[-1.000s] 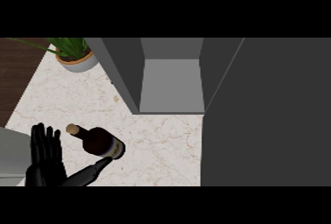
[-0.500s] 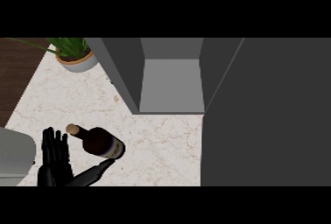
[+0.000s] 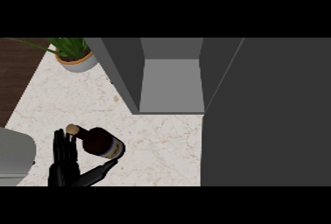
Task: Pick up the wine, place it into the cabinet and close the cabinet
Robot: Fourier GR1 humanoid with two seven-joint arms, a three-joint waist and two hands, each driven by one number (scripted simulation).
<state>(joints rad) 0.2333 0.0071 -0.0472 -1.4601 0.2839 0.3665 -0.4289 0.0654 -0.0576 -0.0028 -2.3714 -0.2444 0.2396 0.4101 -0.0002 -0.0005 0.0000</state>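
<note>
The dark wine bottle (image 3: pixel 102 142) with a pale cork top stands on the marble counter (image 3: pixel 161 140), at the lower left of the head view. My left hand (image 3: pixel 65 159) is open right beside the bottle's left side, its fingers straight and pointing away from me. Its thumb sticks out to the right, just under the bottle's base. I cannot tell whether the fingers touch the glass. The grey cabinet (image 3: pixel 171 83) stands open behind the bottle, to the right, with its inside bare. My right hand does not show.
The cabinet's open door (image 3: pixel 268 113) is a large dark panel that fills the right side. A potted plant (image 3: pixel 75 59) stands at the counter's back left. Dark wood floor (image 3: pixel 16 74) lies past the counter's left edge.
My left hand has slid to the right, up close to the bottle. The bottle and the cabinet have not moved.
</note>
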